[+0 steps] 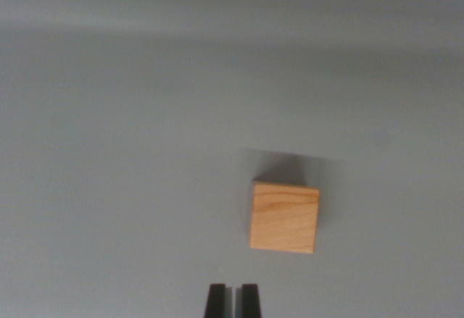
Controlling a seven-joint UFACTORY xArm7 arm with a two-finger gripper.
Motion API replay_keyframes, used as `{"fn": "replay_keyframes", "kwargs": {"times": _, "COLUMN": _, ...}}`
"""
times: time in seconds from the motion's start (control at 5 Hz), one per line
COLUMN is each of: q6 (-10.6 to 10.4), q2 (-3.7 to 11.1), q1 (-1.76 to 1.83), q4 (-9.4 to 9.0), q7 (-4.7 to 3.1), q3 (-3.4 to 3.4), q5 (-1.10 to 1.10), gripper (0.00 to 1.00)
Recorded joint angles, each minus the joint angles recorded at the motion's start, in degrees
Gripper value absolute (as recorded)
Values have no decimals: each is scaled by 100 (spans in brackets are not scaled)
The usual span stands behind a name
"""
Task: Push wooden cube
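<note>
1. Wrist view looks down on a plain grey surface [116, 151]; a paler band runs across the far edge.
2. Wooden cube [284, 218] sits on the surface, right of centre, light orange-brown with visible grain on its top face. Slightly rotated, a soft shadow on its far side.
3. Gripper [232, 302] shows at the near edge, centre: two dark fingertips with only a thin pale slit between them, nearly closed. Nothing held.
4. Cube lies just beyond the fingertips and offset to the right; a strip of bare grey separates them, so no contact.
5. Focus is soft; cube edges are a little blurred.
</note>
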Motion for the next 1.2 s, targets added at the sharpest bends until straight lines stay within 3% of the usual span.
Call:
{"fn": "replay_keyframes", "kwargs": {"times": 0.2, "q6": 0, "q2": 0, "q1": 0, "q4": 0, "q7": 0, "q3": 0, "q5": 0, "gripper": 0}}
{"fn": "replay_keyframes", "kwargs": {"times": 0.4, "q6": -259, "q2": 76, "q1": -21, "q4": -200, "q7": -3, "q3": -26, "q5": -6, "gripper": 0}}
{"fn": "replay_keyframes", "kwargs": {"times": 0.6, "q6": -259, "q2": 76, "q1": -21, "q4": -200, "q7": -3, "q3": -26, "q5": -6, "gripper": 0}}
{"fn": "replay_keyframes", "kwargs": {"times": 0.8, "q6": -531, "q2": 156, "q1": -43, "q4": -410, "q7": -6, "q3": -53, "q5": -12, "gripper": 0}}
{"fn": "replay_keyframes", "kwargs": {"times": 1.0, "q6": -531, "q2": 156, "q1": -43, "q4": -410, "q7": -6, "q3": -53, "q5": -12, "gripper": 0}}
{"fn": "replay_keyframes", "kwargs": {"times": 1.2, "q6": -795, "q2": 233, "q1": -64, "q4": -614, "q7": -9, "q3": -79, "q5": -17, "gripper": 0}}
